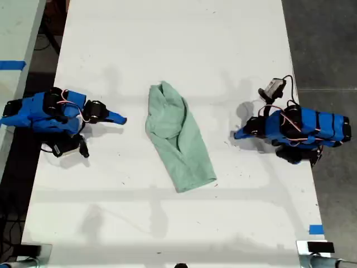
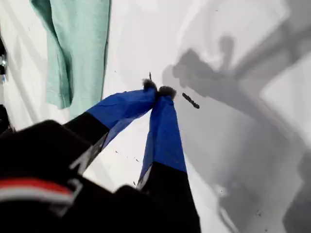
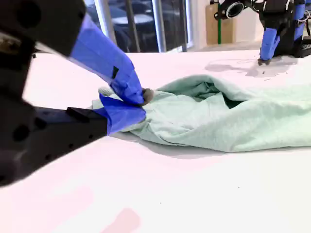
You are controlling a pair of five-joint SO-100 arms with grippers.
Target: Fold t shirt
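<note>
The t shirt (image 1: 178, 139) is a pale mint-green garment, folded into a long wrinkled strip, lying slanted in the middle of the white table (image 1: 167, 44). At the exterior view's right, my first gripper (image 1: 236, 134) rests low over the table, shut and empty, a short way from the shirt's edge (image 2: 77, 48); its blue fingertips (image 2: 158, 90) meet at a point. At the exterior view's left, my second gripper (image 1: 121, 119) points at the shirt, shut with nothing in it. Its tips (image 3: 141, 97) stand just short of the cloth (image 3: 218, 116).
The other arm (image 3: 272, 29) shows beyond the shirt in the second wrist view. Blue tape (image 1: 316, 229) marks the table's near edge at the exterior view's right. A second table (image 1: 14, 33) with blue tape stands at that view's left. Dark floor (image 1: 323, 44) borders the right.
</note>
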